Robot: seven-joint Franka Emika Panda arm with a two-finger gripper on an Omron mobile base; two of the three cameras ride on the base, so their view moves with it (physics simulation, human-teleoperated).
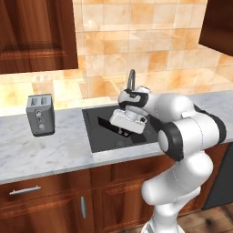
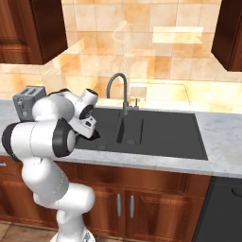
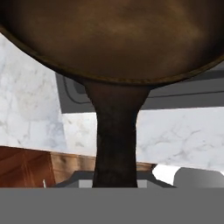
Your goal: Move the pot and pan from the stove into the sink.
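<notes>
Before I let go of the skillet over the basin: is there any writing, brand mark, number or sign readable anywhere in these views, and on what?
None: no readable text in any view.
Grey metal two-slot toaster: small front controls, no legible marking.
Dark cast-iron skillet with a long black handle: bare surface, no stamp.
Dark grey rectangular sink, tall slim grey tap, white marble counter: unmarked.
</notes>
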